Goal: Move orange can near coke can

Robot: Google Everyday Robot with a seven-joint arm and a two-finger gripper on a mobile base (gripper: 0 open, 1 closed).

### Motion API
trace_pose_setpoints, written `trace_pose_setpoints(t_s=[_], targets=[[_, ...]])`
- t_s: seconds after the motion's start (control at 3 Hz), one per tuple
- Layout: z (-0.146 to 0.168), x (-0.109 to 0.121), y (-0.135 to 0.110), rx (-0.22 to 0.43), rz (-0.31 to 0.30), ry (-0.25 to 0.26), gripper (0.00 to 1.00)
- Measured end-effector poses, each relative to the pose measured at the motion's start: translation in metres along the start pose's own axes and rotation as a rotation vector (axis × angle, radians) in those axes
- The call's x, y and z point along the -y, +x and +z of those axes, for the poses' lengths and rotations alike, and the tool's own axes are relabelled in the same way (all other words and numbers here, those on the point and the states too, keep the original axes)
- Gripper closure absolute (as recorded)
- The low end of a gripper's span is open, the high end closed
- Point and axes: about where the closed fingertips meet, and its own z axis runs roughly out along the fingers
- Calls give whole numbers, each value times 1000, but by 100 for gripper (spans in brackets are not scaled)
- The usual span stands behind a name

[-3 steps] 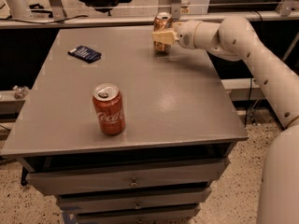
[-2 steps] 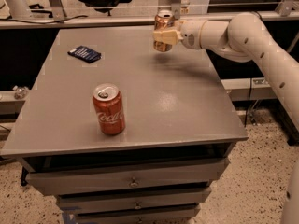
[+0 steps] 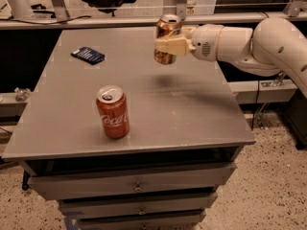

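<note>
The orange can (image 3: 166, 28) is a shiny copper-orange can with a silver top. It hangs upright in the air above the far middle of the grey table (image 3: 192, 114). My gripper (image 3: 168, 44) reaches in from the right on a white arm and is shut on the orange can's middle. The coke can (image 3: 112, 112), red with white script and a silver top, stands upright on the table near the front left. It is well to the left of and nearer than the held can.
A small dark blue packet (image 3: 88, 55) lies on the table's far left. The table stands on a grey drawer unit (image 3: 139, 188). A rail and a black chair are behind the table. The floor is speckled.
My gripper has lifted the orange can higher off the table and carried it slightly toward the front and left. The coke can and the packet have not moved.
</note>
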Motion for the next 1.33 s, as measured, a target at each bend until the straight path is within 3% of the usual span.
trace_pose_setpoints(t_s=[0.67, 1.33], targets=[[0, -3, 8, -33, -15, -16, 100], [-14, -57, 39, -102, -62, -147, 100]])
